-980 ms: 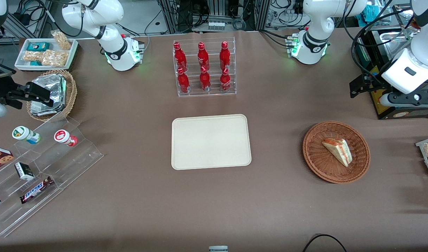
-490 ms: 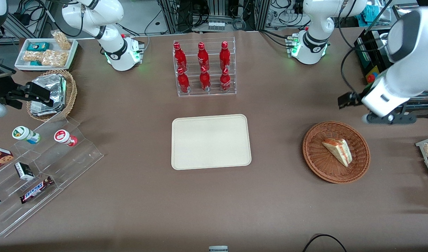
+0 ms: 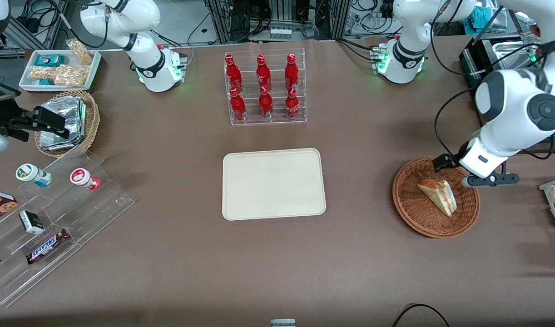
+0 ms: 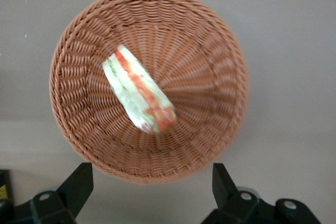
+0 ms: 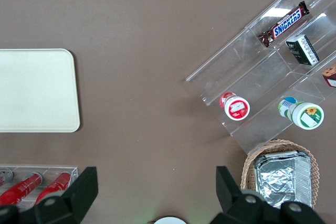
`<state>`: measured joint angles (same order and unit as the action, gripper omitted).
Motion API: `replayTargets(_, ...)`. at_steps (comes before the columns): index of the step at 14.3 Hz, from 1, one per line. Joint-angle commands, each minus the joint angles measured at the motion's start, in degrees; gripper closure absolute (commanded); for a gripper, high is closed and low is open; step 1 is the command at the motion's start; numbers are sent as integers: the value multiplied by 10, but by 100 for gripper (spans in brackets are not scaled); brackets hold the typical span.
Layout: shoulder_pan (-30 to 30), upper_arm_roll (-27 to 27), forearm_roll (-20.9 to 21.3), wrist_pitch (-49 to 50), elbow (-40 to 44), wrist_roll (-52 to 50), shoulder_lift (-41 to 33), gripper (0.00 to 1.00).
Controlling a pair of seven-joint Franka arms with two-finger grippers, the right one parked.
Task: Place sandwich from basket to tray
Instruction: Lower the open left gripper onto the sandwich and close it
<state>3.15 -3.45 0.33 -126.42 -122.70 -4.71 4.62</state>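
hand (image 4: 149,182) spread above basket (image 4: 220,51); sandwich (image 4: 139,90) blurred.

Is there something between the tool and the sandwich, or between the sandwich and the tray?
Nothing visible. The tool hangs open above the basket, with only air down to the sandwich. From there to the tray lies only bare table.

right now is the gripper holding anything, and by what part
Nothing. The gripper is open above the basket; the sandwich lies untouched inside.
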Motion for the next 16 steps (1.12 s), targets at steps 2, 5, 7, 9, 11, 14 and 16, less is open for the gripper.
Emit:
replayTargets(2,0,-9,-2,-74,-13,-171,40,0)
replayTargets(5,1,-9,-2,-164,-13,-334,90,0)
replayTargets(7,1,-9,-2,-199,-13,-364,123,0)
replayTargets(9,0,-9,-2,-205,-14,-382,144,8)
replayTargets(11,1,-9,-1,-197,-17,-403,147,60)
replayTargets(14,4,-9,9,-117,-8,-396,117,91)
replayTargets(16,9,-3,18,-11,38,-346,96,94)
